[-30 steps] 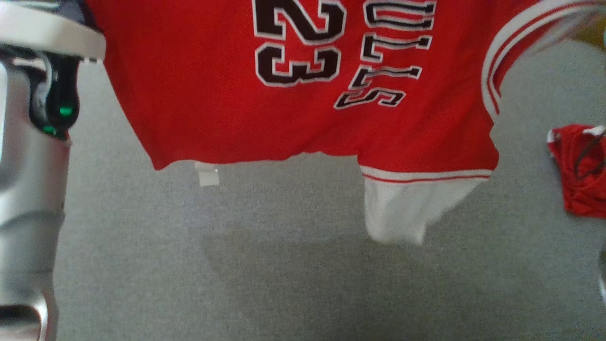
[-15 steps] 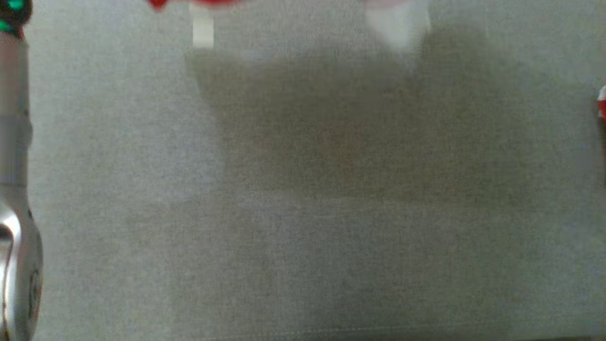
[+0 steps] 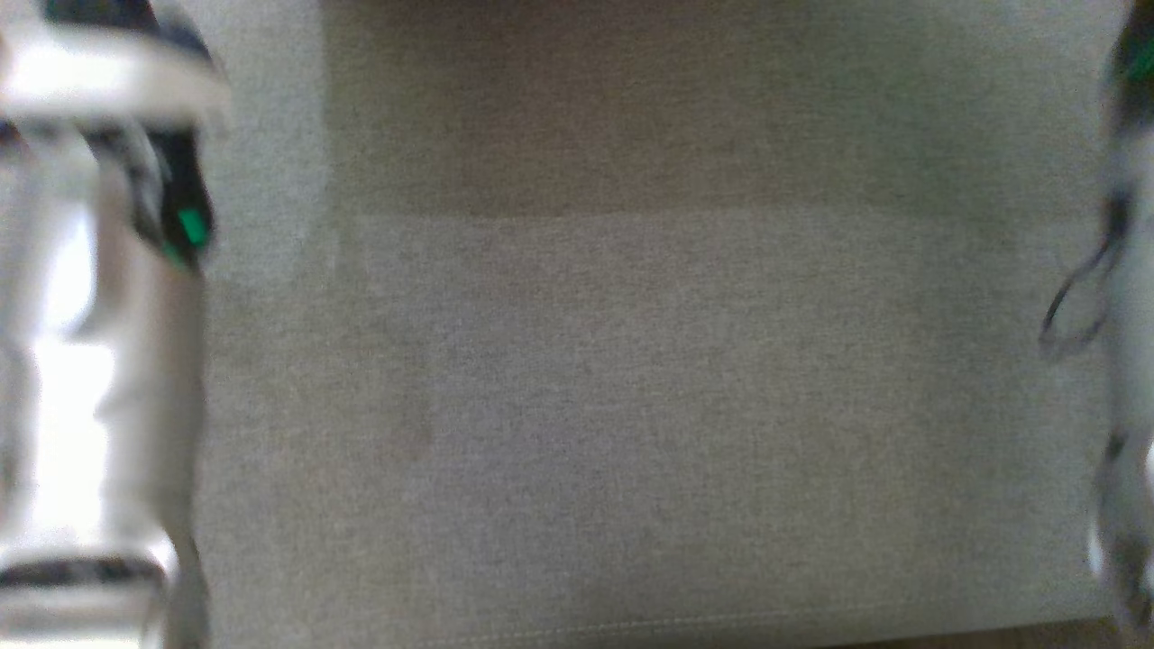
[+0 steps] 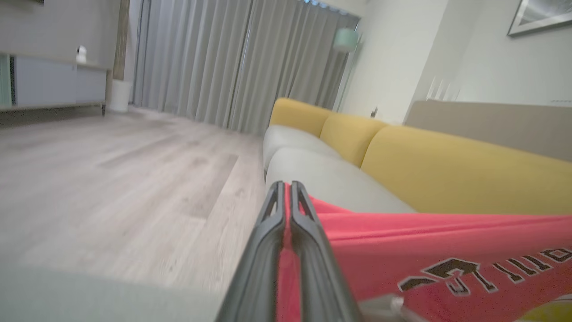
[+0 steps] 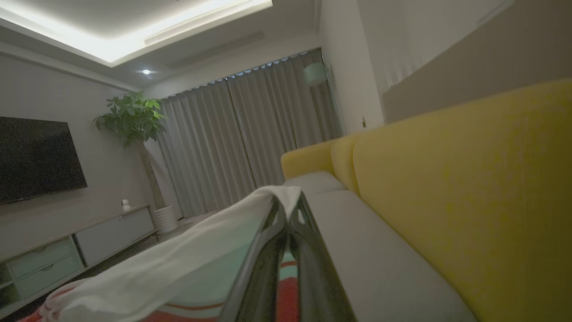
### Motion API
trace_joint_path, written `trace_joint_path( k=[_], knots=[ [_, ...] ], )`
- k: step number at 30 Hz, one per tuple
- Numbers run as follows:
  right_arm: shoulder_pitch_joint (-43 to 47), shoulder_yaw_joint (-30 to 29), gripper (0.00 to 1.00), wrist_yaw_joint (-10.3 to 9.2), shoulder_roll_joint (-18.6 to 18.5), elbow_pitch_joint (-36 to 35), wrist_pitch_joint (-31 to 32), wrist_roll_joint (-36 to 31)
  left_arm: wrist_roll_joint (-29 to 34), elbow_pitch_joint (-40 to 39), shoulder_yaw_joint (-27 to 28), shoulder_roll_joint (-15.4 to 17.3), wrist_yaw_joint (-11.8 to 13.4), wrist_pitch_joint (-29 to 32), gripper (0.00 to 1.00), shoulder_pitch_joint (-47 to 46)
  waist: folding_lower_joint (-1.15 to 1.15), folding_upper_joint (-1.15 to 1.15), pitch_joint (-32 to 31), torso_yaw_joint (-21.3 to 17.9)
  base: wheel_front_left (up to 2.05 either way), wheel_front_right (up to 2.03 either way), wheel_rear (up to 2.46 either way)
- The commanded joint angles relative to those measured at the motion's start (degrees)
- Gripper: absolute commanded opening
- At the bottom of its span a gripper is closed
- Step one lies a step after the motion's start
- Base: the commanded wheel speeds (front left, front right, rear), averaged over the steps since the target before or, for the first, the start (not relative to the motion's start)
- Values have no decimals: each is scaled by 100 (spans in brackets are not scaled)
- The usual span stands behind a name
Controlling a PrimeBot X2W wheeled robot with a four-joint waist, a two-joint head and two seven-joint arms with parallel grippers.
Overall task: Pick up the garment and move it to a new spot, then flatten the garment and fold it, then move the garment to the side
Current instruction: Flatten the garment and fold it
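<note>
L jaws clamped on red fabric jersey w/ black lettering [image 4: 402, 250] over yellow-backed grey sofa [image 4: 339, 179]; R jaws clamped on its white hem [image 5: 187, 259].

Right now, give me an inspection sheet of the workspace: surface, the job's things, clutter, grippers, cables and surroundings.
Surface: grey sofa seat cushion, blurred in the head view.
Job's things: red jersey with black lettering, lifted and stretched away from the left gripper; a white part of it drapes over the right gripper.
Clutter: nothing seen.
Grippers: left gripper shut on the jersey's red fabric; right gripper shut on its white fabric.
Cables: dark cable loop beside the right arm.
Surroundings: yellow sofa backrest, grey curtains, television, potted plant, wooden floor.
</note>
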Motion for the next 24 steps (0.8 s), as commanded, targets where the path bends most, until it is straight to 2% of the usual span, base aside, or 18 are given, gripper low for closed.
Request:
trace_joint_path(
  k=[1, 5, 11, 17, 24],
  knots=[
    [331, 124, 0, -5, 50, -269, -30, 161, 6, -186, 285, 235, -17, -21, 0, 233, -1, 0, -61, -31, 0, 0, 0],
    [1678, 558, 0, -5, -11, -608, -30, 762, 28, -213, 608, -35, -62, -22, 0, 1361, -1, 0, -224, -102, 0, 0, 0],
    [3317, 1173, 0, -5, -154, -1111, -30, 1251, 173, -289, 876, -372, -76, -22, 0, 2709, -1, 0, -624, -191, 0, 0, 0],
    [4446, 1373, 0, -5, -59, -1399, -30, 1535, 137, -429, 1033, -623, -78, -22, 0, 3695, -1, 0, -1163, -238, 0, 0, 0],
    [5448, 1592, 0, -5, -5, -1553, -30, 1732, 92, -549, 1108, -709, -78, -22, 0, 4697, -1, 0, -1709, -282, 0, 0, 0]
  ],
)
